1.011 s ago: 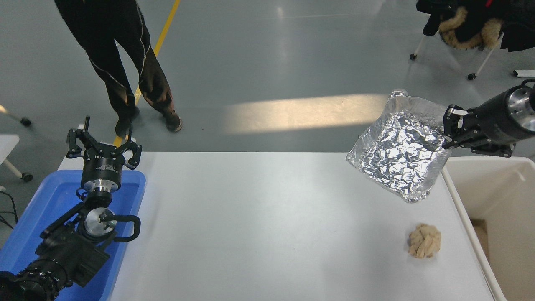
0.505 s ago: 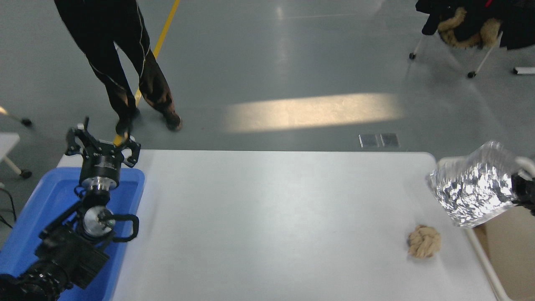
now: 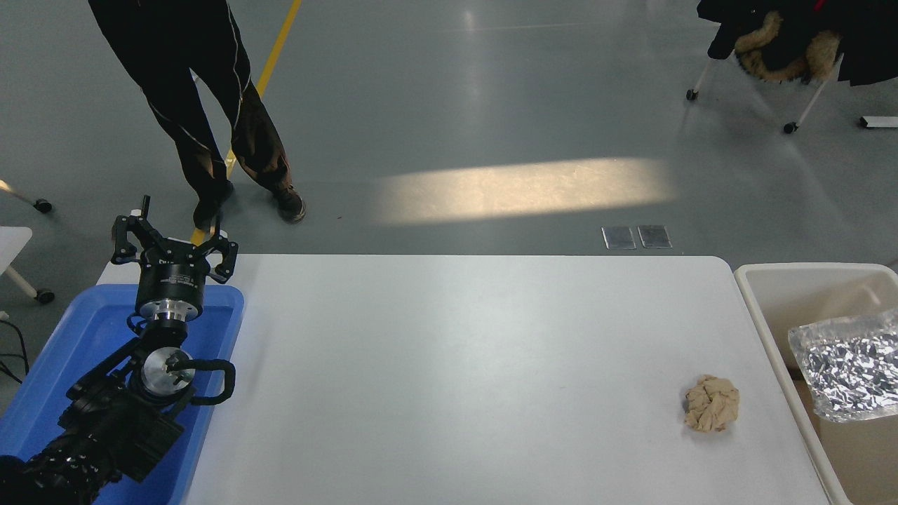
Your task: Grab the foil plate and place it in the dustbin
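Left gripper (image 3: 174,247) hovers with fingers spread over the far end of the blue tray (image 3: 66,351). Well right of that tray, the foil plate (image 3: 850,365) is held over the dustbin (image 3: 779,280), beyond the paper ball (image 3: 712,402).

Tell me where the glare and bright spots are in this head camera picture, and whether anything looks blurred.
Head view: a pale band of light lies across the grey floor beyond the table; the foil plate over the dustbin sparkles with small highlights; the paper ball casts a soft shadow; the parked left gripper and everything else look sharp, without motion blur.
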Controlling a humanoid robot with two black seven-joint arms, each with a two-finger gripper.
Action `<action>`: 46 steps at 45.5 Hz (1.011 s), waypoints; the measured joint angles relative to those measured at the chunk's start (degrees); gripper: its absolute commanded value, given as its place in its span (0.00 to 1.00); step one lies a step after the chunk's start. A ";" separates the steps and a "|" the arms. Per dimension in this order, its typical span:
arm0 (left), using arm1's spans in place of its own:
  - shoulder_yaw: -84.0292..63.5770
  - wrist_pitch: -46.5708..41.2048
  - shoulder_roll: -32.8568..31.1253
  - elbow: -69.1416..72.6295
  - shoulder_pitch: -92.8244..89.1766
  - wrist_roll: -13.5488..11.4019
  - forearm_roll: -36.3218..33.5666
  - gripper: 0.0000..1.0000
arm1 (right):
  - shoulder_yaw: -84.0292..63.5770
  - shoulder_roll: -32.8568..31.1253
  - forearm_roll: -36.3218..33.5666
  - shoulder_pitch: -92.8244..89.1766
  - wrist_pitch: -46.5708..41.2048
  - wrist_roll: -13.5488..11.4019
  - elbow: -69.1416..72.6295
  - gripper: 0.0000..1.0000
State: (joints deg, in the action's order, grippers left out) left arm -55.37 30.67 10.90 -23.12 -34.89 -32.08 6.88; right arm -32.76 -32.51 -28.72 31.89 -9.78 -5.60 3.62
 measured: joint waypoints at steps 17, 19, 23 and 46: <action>0.00 0.00 0.00 0.01 0.00 -0.04 -0.01 0.99 | 2.59 2.97 -0.11 -2.64 6.55 -0.02 -3.46 1.00; 0.00 0.00 0.00 0.01 0.00 -0.04 -0.02 0.99 | 2.67 3.09 -0.09 -2.62 6.83 0.02 -3.62 1.00; 0.00 0.01 0.00 0.01 0.00 -0.04 -0.03 0.99 | 2.69 3.28 0.05 -2.57 6.90 0.15 -3.83 1.00; -0.02 0.09 0.01 -0.05 -0.07 -0.03 -0.10 0.99 | 1.96 -1.13 13.03 11.79 1.49 0.66 7.92 1.00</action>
State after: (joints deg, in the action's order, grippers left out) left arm -55.39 30.76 10.90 -23.17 -34.96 -32.11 6.78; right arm -30.80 -33.65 -15.69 43.68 -8.28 -4.93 11.54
